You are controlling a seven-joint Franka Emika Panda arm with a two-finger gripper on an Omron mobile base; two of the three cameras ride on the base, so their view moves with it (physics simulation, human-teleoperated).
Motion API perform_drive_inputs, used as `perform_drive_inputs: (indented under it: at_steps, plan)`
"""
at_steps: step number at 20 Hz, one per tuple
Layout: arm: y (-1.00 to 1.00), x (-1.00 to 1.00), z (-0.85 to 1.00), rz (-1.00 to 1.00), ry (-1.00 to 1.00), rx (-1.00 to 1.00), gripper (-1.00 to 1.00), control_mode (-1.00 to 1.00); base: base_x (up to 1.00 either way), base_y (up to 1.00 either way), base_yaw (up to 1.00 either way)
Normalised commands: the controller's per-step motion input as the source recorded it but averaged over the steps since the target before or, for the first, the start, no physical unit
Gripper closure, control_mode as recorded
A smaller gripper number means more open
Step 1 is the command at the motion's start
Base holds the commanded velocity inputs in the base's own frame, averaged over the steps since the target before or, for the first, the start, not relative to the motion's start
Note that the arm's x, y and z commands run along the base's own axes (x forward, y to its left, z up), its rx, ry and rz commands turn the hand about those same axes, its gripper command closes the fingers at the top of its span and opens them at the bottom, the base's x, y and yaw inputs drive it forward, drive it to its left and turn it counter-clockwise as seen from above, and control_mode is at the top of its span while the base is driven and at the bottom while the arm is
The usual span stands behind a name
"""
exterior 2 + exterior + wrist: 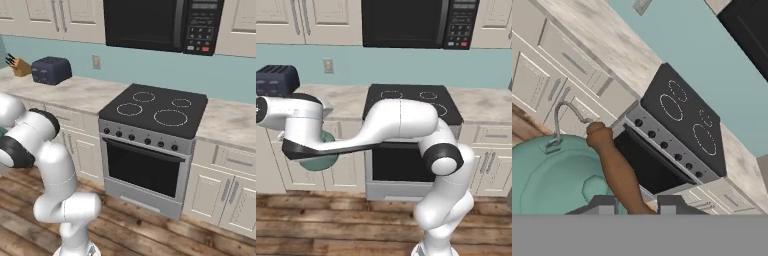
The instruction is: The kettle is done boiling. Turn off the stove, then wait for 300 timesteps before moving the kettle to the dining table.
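Note:
The teal-green kettle [557,180] hangs close under the hand view, its lid knob toward the camera. Its brownish handle [614,167] runs down between my two fingertips, and my gripper [634,202] is shut on it. From the left base view the kettle [318,161] peeks out below my forearm, held in the air in front of the lower cabinets, left of the stove [411,100]. The stove [155,110] has bare burners, and its row of black knobs [672,150] faces me. The dining table is out of view.
A dark toaster [50,70] and a knife block [17,65] stand on the counter [75,92] left of the stove. A black microwave [160,22] hangs above it. Cabinet doors line both sides, with wooden floor [150,235] below.

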Motion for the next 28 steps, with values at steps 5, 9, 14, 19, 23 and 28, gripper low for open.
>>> perform_drive_inputs:
  at_steps: [5,9,14,19,23,28]
  plan:
    - [0.0,0.0,0.0,0.0,0.0,0.0,1.0,1.0,-0.23,0.0,0.27]
    - [0.0,0.0,0.0,0.0,0.0,0.0,1.0,1.0,-0.36,-0.01,0.27]
    - [0.0,0.0,0.0,0.0,0.0,0.0,1.0,1.0,-0.81,0.0,0.19]
    - [0.0,0.0,0.0,0.0,0.0,0.0,1.0,1.0,-0.95,-0.08,0.09]
    - [0.0,0.0,0.0,0.0,0.0,0.0,1.0,1.0,-0.04,-0.61,0.08]
    - [0.0,0.0,0.0,0.0,0.0,0.0,1.0,1.0,0.26,-0.71,0.13]
